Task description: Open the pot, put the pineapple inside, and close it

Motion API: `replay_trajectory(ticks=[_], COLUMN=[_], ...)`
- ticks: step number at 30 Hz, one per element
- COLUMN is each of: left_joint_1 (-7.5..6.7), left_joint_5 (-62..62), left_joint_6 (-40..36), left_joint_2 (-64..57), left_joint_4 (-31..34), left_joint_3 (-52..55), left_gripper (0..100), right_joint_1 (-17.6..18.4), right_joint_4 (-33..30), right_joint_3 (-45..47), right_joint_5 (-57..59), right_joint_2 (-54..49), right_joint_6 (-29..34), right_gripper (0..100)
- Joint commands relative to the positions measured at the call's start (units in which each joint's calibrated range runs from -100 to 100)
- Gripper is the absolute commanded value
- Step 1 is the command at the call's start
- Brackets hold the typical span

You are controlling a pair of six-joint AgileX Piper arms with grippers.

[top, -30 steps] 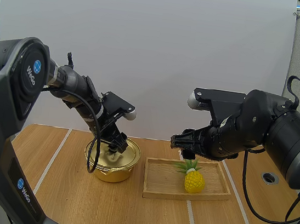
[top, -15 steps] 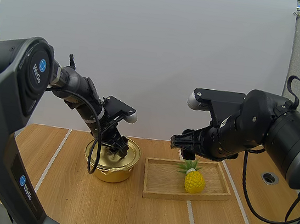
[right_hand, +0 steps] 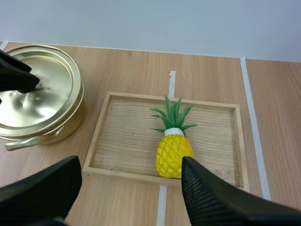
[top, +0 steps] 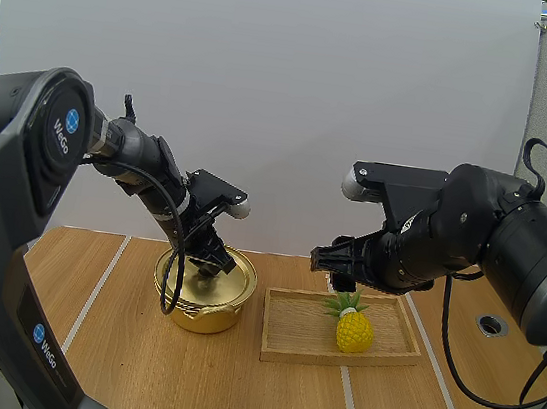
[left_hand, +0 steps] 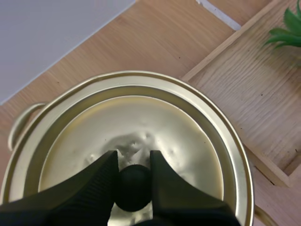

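On top of the gold metal pot (top: 202, 306), the left tool (left_hand: 133, 159) is clenched on the round black knob (left_hand: 134, 190), with one black finger (left_hand: 101, 176) pressed against each side of the knob. The knob stands at the centre of the shiny gold metal lid (left_hand: 141, 117), which sits flat on the pot and closes it. In the high view this tool (top: 211, 268) reaches down onto the lid from the left arm. A loop handle (left_hand: 21, 123) sticks out from the pot's side.

The right tool (right_hand: 131, 162) is released. Its two ribbed fingers (right_hand: 211, 197) are spread wide with nothing between them, and it hangs in the air over the shallow rectangular wooden tray (right_hand: 106, 136). In the high view it (top: 340, 265) is above the tray's far rim.

The yellow plastic pineapple with green leaves (right_hand: 174, 153) lies inside the tray, right of its middle. Its leafy crown points to the far side and its base is close to the near rim; the pineapple is apart from both tools.

The tray rests on the light wooden desk (top: 229, 385) just beside the pot, which is at its left
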Motion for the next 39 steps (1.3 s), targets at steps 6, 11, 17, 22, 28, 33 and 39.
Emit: replay_trajectory(ticks=[6,11,17,22,28,33,39], left_joint_1=[-0.08,-0.08,-0.08,-0.08,-0.08,-0.08,-0.08], left_joint_5=[3.8,4.4,4.4,3.9,-1.6,-9.8,-11.5], left_joint_6=[-5.9,-8.1,-9.5,-11.1,-11.1,-11.1,-11.1], left_joint_2=[-15.7,-22.6,-26.6,-27.2,-27.2,-27.4,-27.4], left_joint_4=[5.1,6.3,6.6,7.5,7.5,7.5,7.5], left_joint_3=[-12.6,-22.5,-32.3,-41.1,-46.8,-47.3,-47.3], left_gripper=[0,0,0,0,0,0,0], right_joint_1=[-0.2,-0.2,-0.2,-0.2,-0.2,-0.2,-0.2], right_joint_4=[-0.2,-0.2,-0.2,-0.2,-0.9,-1.2,-6.1], right_joint_3=[-0.3,-0.3,-0.3,-0.3,-0.3,-0.3,-0.3], right_joint_5=[0.4,0.4,0.4,-0.2,-0.4,-0.4,-1.0], right_joint_2=[-0.3,-0.3,-0.3,-0.3,-0.3,-0.3,0.7], right_joint_6=[0.0,0.0,0.0,0.0,0.0,0.0,3.7], right_gripper=[100,100,100,100,100,100,100])
